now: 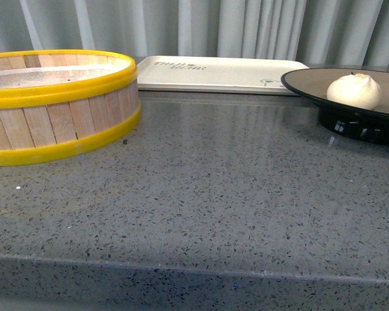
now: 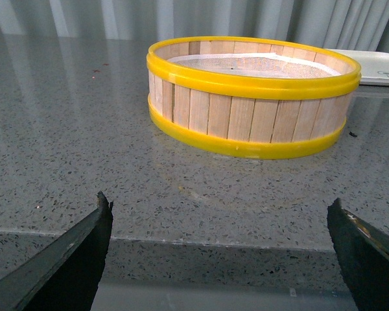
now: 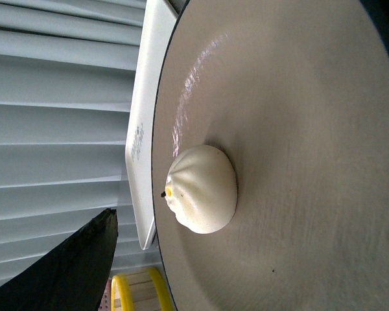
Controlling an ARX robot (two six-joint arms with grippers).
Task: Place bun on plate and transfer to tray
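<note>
1. Step one is looking done. The small round white steamed bun (image 1: 354,90) is already sitting on the brown-tan face of the wide black-rimmed plate (image 1: 309,82), pinched top pointing up.
2. Step two isn't done yet. In the front view the plate is standing on its black foot on the grey speckled bench (image 1: 214,194) at about 2 o'clock. The flat cream-white rectangular tray (image 1: 214,74) is lying at 12 o'clock with nothing on it. The plate's rim is sitting just in front of the tray's right end, and I can't tell whether they're touching.
3. The yellow-rimmed wooden steamer basket (image 1: 58,123) is sitting at 10 o'clock, and no bun is showing in it.
4. The left end effector (image 2: 218,204) is hanging at the bench's near edge facing the basket. Its fingers are spread wide and holding nothing.
5. The right end effector (image 3: 68,269) is sitting close over the plate. Only one dark finger is showing, so I can't tell if it's gripping the rim or gaping.
6. What's left, I'm guessing, is lifting the plate level and setting it on the tray.
</note>
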